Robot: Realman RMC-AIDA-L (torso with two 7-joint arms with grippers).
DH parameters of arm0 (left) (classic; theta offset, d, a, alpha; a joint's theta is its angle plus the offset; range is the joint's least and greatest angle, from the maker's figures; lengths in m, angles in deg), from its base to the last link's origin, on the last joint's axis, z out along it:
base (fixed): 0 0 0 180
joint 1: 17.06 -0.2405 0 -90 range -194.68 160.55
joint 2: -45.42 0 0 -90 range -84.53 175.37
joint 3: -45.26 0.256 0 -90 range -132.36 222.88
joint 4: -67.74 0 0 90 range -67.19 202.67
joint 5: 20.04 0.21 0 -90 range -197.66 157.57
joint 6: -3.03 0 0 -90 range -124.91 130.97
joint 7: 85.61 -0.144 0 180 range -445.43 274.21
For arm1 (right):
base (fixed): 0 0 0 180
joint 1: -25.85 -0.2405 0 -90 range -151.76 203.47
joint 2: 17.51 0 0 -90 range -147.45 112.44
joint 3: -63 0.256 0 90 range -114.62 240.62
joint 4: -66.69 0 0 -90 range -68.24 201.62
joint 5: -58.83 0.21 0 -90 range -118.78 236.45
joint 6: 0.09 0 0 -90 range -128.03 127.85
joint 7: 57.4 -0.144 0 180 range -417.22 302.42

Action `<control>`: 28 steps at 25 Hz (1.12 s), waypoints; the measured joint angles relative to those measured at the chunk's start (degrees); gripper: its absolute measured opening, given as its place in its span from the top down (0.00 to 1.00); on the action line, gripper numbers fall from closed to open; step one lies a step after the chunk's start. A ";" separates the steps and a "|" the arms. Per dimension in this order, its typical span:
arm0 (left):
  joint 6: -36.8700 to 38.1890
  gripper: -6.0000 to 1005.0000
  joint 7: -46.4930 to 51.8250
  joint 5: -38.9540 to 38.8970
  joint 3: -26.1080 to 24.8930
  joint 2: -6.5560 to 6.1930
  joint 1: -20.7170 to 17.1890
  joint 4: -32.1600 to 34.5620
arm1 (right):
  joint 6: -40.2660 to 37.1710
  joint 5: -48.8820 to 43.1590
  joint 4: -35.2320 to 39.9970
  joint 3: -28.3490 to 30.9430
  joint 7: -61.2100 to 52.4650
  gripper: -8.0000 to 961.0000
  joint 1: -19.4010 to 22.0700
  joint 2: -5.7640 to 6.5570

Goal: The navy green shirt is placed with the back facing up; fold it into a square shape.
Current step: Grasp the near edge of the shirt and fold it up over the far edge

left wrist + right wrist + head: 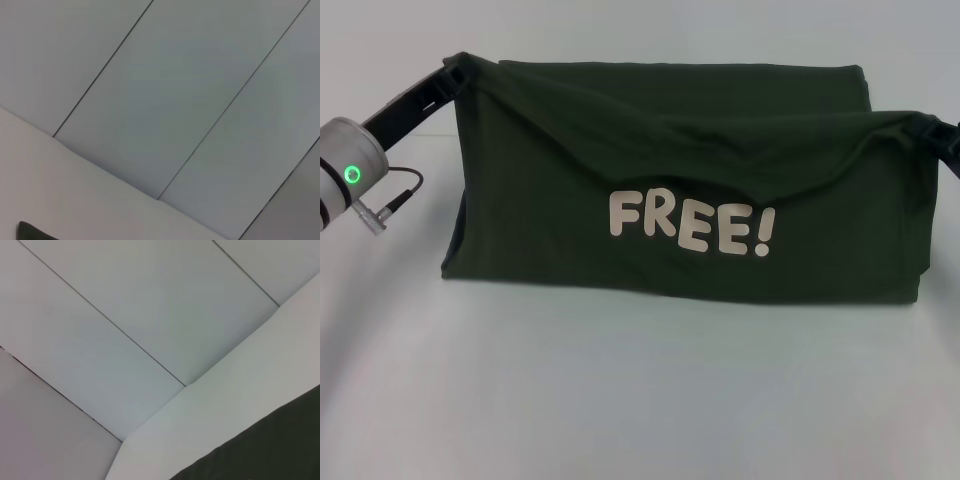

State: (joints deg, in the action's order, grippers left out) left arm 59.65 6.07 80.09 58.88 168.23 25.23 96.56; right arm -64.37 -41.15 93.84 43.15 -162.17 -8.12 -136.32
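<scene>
Two tools (455,68) (920,125) gripping shirt (690,170) corners

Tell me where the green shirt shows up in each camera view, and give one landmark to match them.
Head view: the shirt fills the middle, lifted between both grippers.
Left wrist view: only a dark scrap at one corner.
Right wrist view: a dark wedge in one corner.
Shared landmark: the white table.

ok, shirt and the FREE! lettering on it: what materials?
Navy green shirt: soft matte knit, likely cotton; it sags in loose folds between the left gripper and right gripper. FREE! lettering: pale, flat, probably a print or heat transfer.
</scene>
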 joint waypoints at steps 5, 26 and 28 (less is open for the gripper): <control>-1.48 0.96 -3.07 -0.89 -0.19 0.95 0.09 -0.61 | 1.70 0.07 -1.26 -0.06 1.01 0.84 -0.46 -0.14; -6.63 0.96 -16.54 -8.47 -0.21 1.20 1.00 -9.18 | 7.89 0.08 -3.71 -0.08 4.50 0.83 -2.90 -0.71; -7.09 0.96 -17.35 -8.93 -0.24 1.20 1.17 -9.59 | 8.36 0.11 -4.01 -0.08 4.77 0.83 -3.21 -0.71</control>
State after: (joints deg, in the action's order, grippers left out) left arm 52.56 -11.28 71.15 58.64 169.43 26.40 86.97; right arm -56.01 -41.05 89.82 43.07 -157.40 -11.33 -137.03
